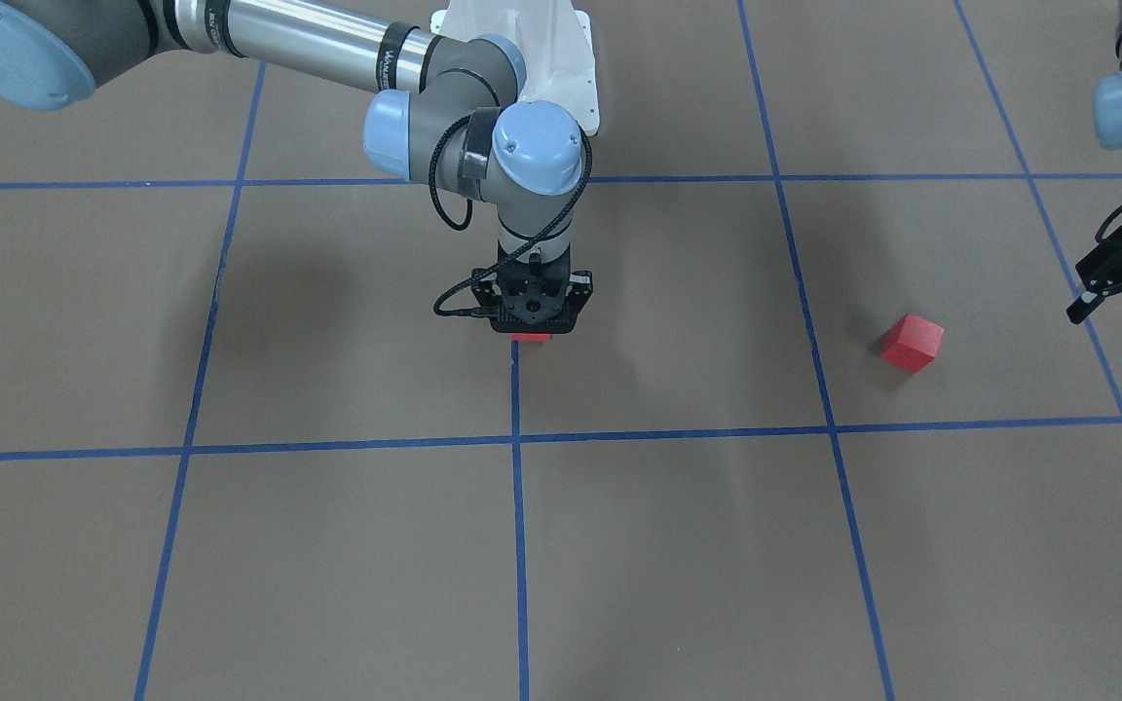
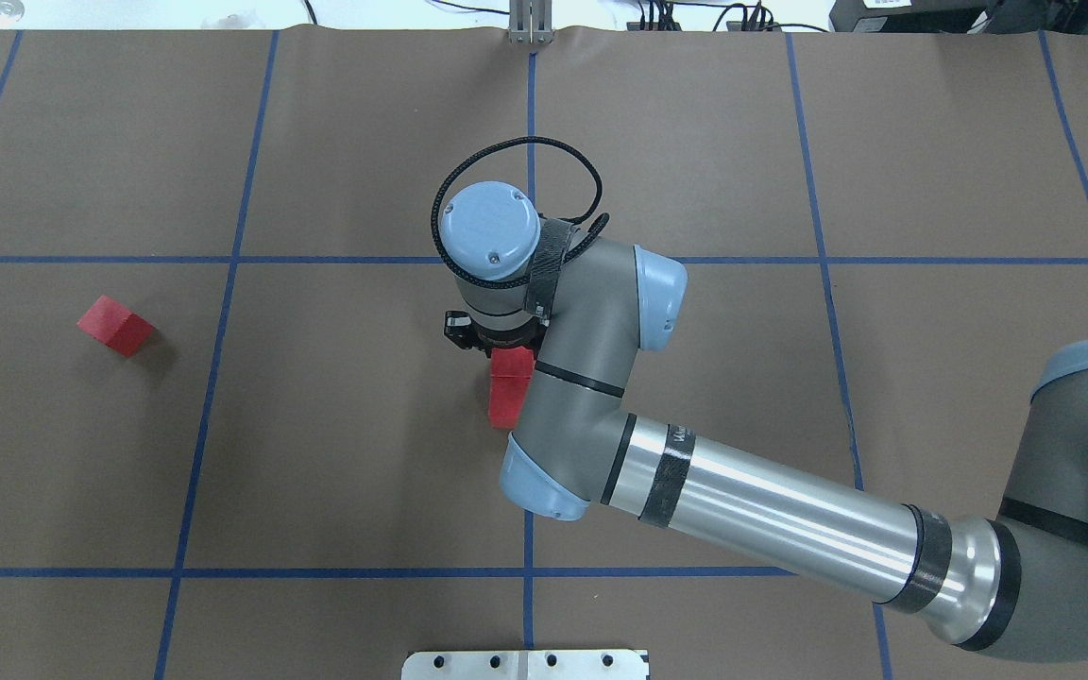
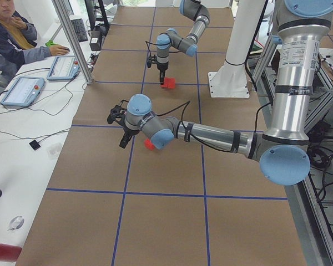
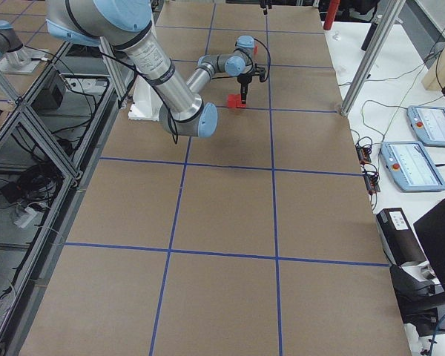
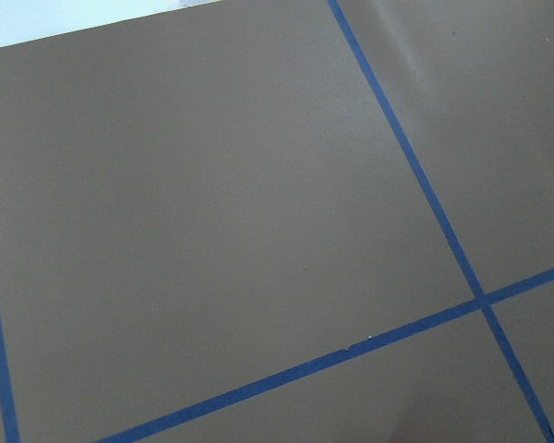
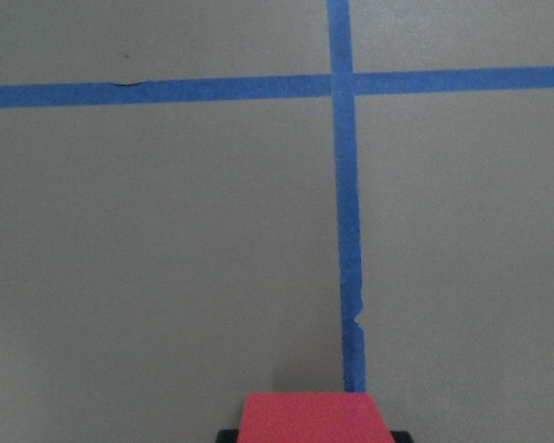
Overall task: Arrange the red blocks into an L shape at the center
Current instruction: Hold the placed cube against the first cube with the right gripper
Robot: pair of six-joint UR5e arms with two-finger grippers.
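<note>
The right fingers [image 6: 227,436] pinch a red block [image 6: 312,417] at the worktop's [image 1: 678,545] centre line [image 6: 349,231], while the last loose block [image 1: 912,342] lies nearest the left fingers [image 1: 1083,304], spread wide near it.

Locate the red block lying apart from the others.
In the overhead view the lone red block sits at the left, beyond the first tape line left of center, near the left gripper.

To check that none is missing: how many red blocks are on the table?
3. A loose block lies on the robot's left side. A second block sits at the centre line; a third block, beside it, is in the right gripper, partly hidden.
</note>
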